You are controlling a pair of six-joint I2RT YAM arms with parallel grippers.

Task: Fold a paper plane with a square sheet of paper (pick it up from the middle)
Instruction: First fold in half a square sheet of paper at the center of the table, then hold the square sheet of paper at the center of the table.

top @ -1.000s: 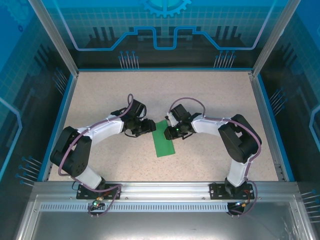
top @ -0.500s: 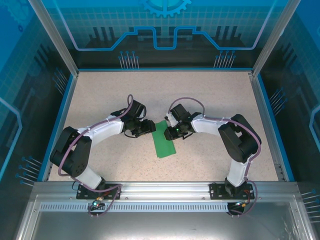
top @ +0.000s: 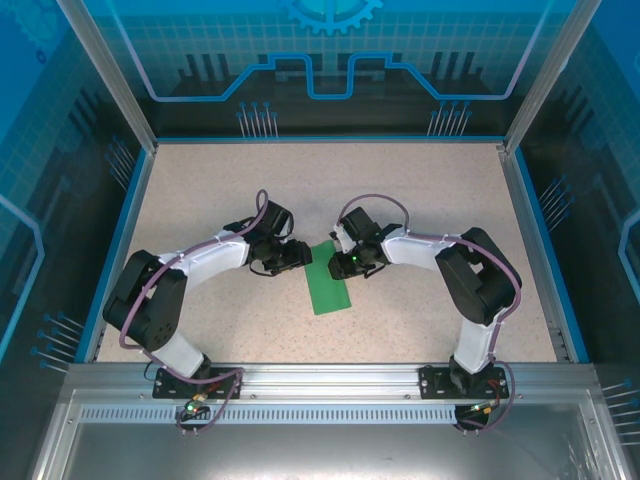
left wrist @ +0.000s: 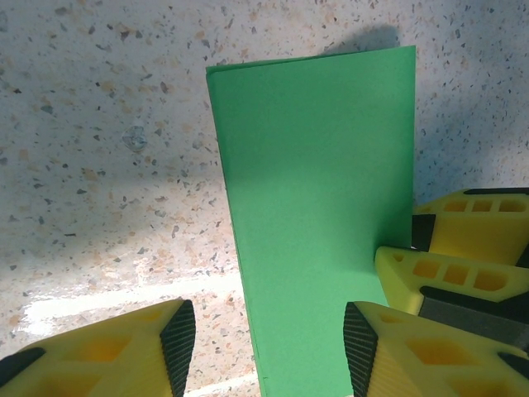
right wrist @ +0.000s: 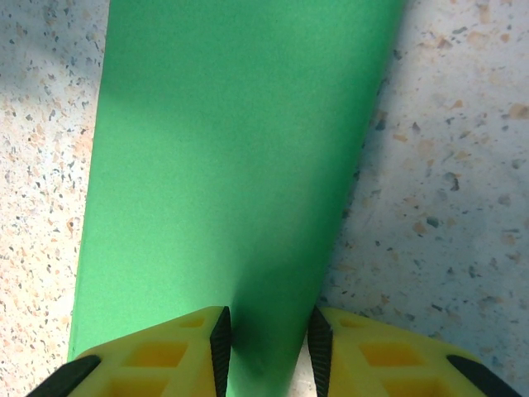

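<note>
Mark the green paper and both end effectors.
green paper point(top: 328, 285): top view, middle of the strip.
left end effector point(left wrist: 269, 337): left wrist view, midway between its fingertips.
right end effector point(right wrist: 269, 343): right wrist view, midway between its fingertips.

Robotics lab cell: aluminium-framed enclosure point(top: 108, 75), blue printed panels point(top: 330, 55), speckled tabletop point(top: 300, 190).

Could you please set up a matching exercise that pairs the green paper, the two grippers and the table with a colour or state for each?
Things:
1. sheet of paper
2. left gripper
3. right gripper
4. table

Colours or states:
A. speckled beige
B. jaws wide apart, one fingertip over bare table
C. bright green, lying flat
D. jaws close together, green showing in the narrow gap

Pairs: 1-C, 2-B, 3-D, 4-A
</note>
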